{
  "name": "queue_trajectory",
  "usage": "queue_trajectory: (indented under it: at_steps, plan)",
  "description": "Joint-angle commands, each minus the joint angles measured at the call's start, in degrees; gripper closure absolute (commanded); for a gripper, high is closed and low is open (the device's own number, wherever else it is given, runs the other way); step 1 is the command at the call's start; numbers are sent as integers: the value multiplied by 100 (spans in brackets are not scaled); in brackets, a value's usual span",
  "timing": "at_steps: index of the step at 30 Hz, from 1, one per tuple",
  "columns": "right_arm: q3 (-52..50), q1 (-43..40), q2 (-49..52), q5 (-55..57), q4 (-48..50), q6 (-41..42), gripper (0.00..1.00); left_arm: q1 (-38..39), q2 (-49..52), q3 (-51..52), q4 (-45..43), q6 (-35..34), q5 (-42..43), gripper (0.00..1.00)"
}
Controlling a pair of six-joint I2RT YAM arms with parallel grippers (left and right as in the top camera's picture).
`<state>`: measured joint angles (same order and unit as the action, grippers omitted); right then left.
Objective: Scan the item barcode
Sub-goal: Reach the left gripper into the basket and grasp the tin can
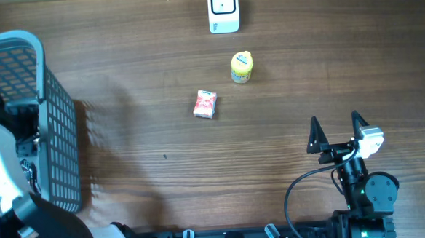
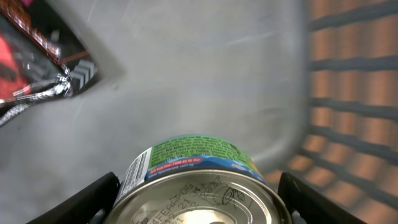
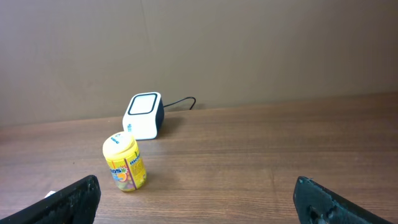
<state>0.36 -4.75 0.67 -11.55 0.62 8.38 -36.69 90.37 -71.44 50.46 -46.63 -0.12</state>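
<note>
Though hidden overhead, left gripper (image 2: 198,182): spread around green-labelled metal tin (image 2: 199,202) in grey plastic basket (image 1: 62,134).
Right gripper (image 1: 335,121): spread wide.

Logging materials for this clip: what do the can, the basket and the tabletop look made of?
Can: metal, shiny lid with stamped codes, printed green label. Basket: likely grey plastic, matte, moulded lattice walls. Tabletop: wood or wood-look laminate, brown grain lines, low sheen.

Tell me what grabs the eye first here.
A green-labelled tin can sits at the bottom of the left wrist view, between the fingers of the left gripper inside the grey basket. On the table, a yellow jar stands near the white barcode scanner.
</note>
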Motion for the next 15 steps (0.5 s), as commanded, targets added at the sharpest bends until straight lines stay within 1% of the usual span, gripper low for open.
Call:
queue_trajectory:
  at_steps: [1,10,13,15]
  plan:
    - [-7,9,-39,0,22,76,0,48,-494,-511,170,-11,52,25]
    - [-7,9,-39,2,22,76,0,48,-1163,-605,142,-15,208,25]
    - [-7,9,-39,0,22,74,0,48,-1318,-625,48,-35,625,25]
    - [-7,9,-39,2,22,76,0,48,-1449,-667,-66,-35,1071,25]
